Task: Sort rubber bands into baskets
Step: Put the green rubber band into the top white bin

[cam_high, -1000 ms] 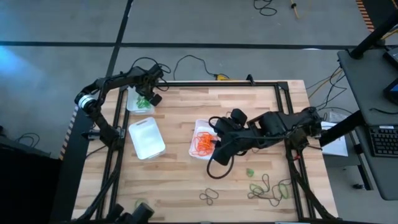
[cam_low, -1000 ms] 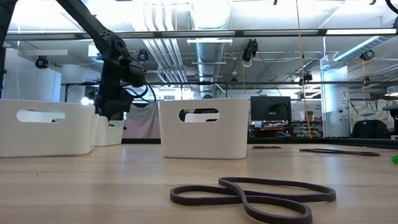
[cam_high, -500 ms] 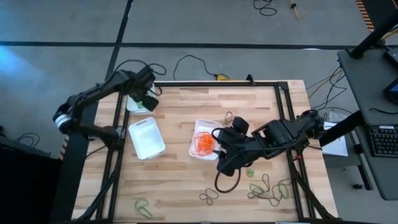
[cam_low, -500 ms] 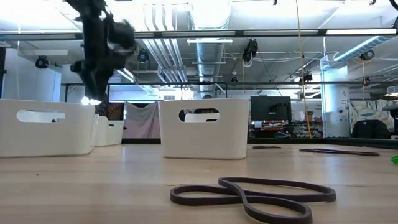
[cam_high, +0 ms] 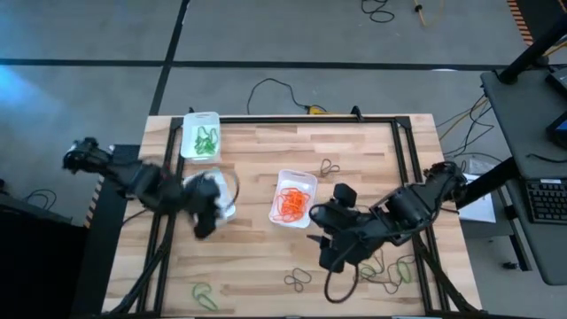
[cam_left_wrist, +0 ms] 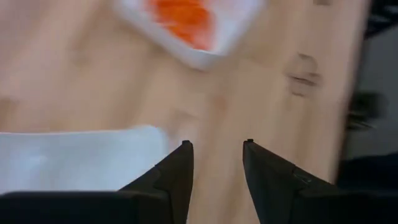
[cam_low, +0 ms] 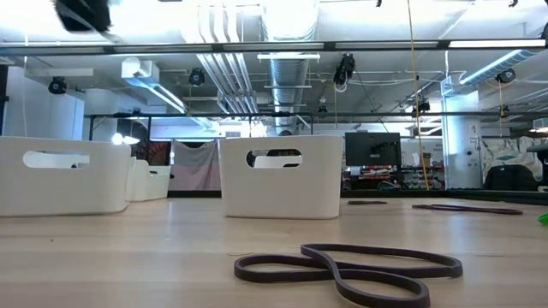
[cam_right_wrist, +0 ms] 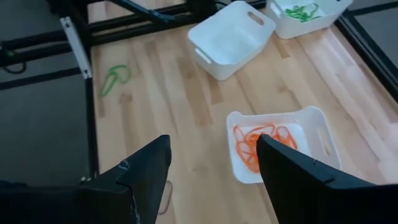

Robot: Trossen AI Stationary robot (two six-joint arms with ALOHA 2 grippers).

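Note:
Three white baskets stand on the wooden table: one with green rubber bands [cam_high: 200, 135] at the far left, an empty one [cam_high: 227, 184] at the left, and one with orange bands [cam_high: 293, 197] in the middle. My left gripper [cam_left_wrist: 214, 146] is open and empty above the empty basket's right end [cam_high: 213, 206]. My right gripper [cam_right_wrist: 211, 149] is open and empty, above the table on the near side of the orange basket [cam_high: 326, 250]. Loose dark and green bands [cam_high: 385, 270] lie flat near the near right edge.
A dark band [cam_high: 299, 281] lies near the front edge and shows large in the low view [cam_low: 342, 269]. A green band [cam_high: 202, 292] lies at the near left. Another dark band [cam_high: 330, 167] lies beyond the orange basket. A black frame [cam_high: 403, 168] borders the table.
My left gripper has swung quickly from the green-band basket at the far left toward the table's near edge, to above the empty basket. My right gripper has moved from the orange basket toward the near edge.

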